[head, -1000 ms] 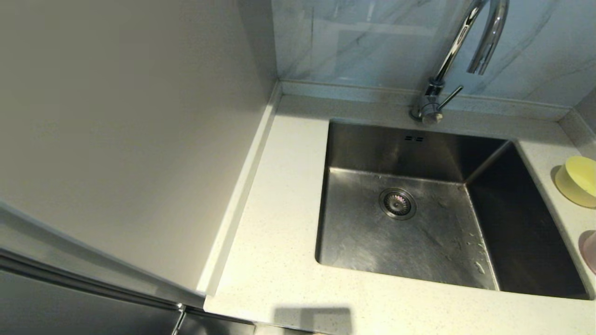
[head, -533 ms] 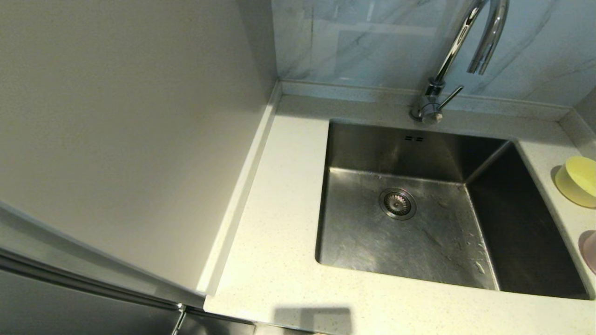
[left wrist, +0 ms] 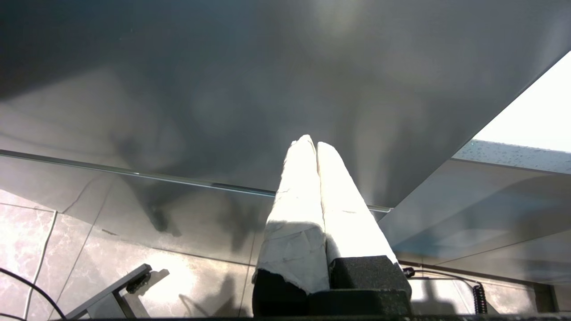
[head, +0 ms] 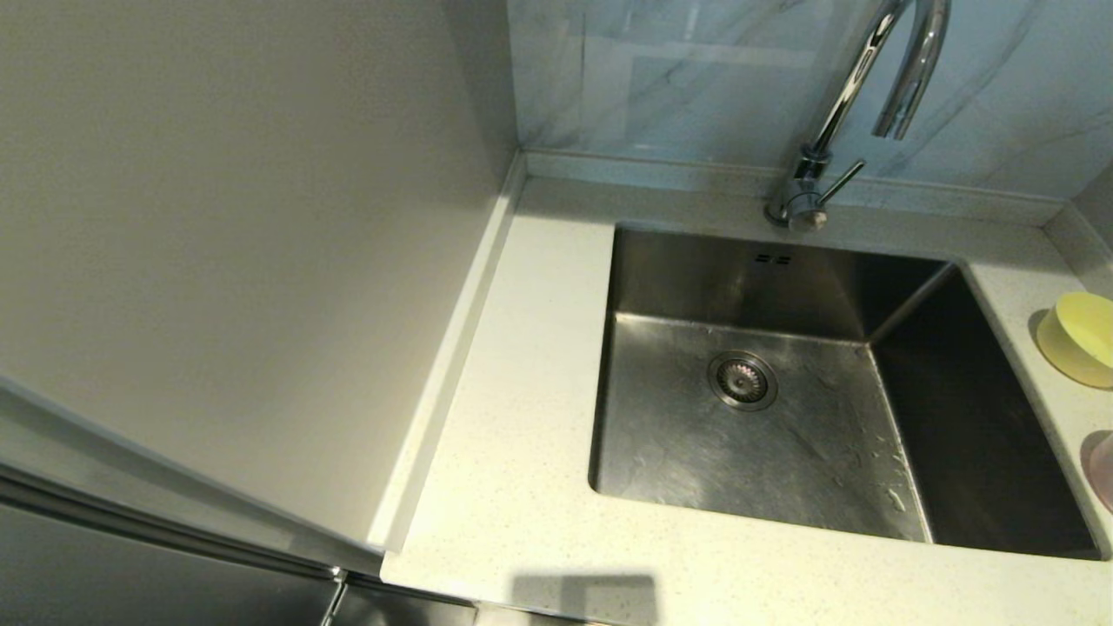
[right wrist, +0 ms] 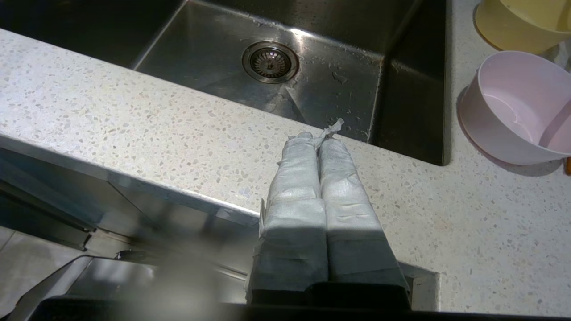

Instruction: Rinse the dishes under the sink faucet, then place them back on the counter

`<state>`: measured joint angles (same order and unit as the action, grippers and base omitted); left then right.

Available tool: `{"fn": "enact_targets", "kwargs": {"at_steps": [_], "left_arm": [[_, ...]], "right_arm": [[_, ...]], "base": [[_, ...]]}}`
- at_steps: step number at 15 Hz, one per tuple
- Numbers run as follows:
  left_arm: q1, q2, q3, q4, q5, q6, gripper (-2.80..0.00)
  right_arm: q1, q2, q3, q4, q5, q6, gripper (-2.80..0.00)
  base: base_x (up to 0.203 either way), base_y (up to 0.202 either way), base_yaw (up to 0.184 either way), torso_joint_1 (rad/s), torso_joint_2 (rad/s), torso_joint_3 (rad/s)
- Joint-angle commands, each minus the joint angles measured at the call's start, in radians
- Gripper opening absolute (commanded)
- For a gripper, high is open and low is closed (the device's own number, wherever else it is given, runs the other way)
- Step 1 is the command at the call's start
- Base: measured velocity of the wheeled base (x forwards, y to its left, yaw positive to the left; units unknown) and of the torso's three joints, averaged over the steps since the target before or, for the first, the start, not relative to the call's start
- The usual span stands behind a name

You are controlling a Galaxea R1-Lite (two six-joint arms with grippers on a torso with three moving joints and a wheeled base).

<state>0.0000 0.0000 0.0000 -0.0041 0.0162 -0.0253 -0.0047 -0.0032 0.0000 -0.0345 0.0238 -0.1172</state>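
Note:
The yellow bowl (head: 1080, 339) (right wrist: 522, 24) stands on the counter (head: 522, 391) right of the sink (head: 756, 435), with the pale pink bowl (head: 1103, 469) (right wrist: 519, 107) just nearer than it, cut by the head view's edge. A brown tip of the chopsticks (right wrist: 568, 165) shows beside the pink bowl. The chrome faucet (head: 856, 96) rises behind the basin, with its lever (head: 839, 183) at the base. My right gripper (right wrist: 317, 139) is shut and empty, low over the counter's front edge. My left gripper (left wrist: 311, 143) is shut, below the counter by a dark cabinet panel. Neither arm appears in the head view.
A tall pale cabinet side (head: 243, 261) walls off the counter's left. The blue-grey marbled wall panel (head: 678, 78) stands behind. The drain strainer (head: 742, 379) (right wrist: 270, 61) sits in the wet basin floor. Tiled floor (left wrist: 89, 267) lies under the left gripper.

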Motion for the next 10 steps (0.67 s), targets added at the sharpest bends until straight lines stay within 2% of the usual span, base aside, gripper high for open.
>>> {"fn": "enact_targets", "kwargs": {"at_steps": [1, 10], "left_arm": [[0.0, -0.003, 0.0, -0.001, 0.001, -0.001, -2.8], [0.0, -0.003, 0.0, -0.001, 0.001, -0.001, -2.8]], "right_arm": [[0.0, 0.003, 0.0, -0.001, 0.001, -0.001, -2.8], [0.0, 0.003, 0.0, -0.001, 0.001, -0.001, -2.8]], "base": [[0.0, 0.0, 0.0, 0.0, 0.0, 0.0], [0.0, 0.0, 0.0, 0.0, 0.0, 0.0]]}}
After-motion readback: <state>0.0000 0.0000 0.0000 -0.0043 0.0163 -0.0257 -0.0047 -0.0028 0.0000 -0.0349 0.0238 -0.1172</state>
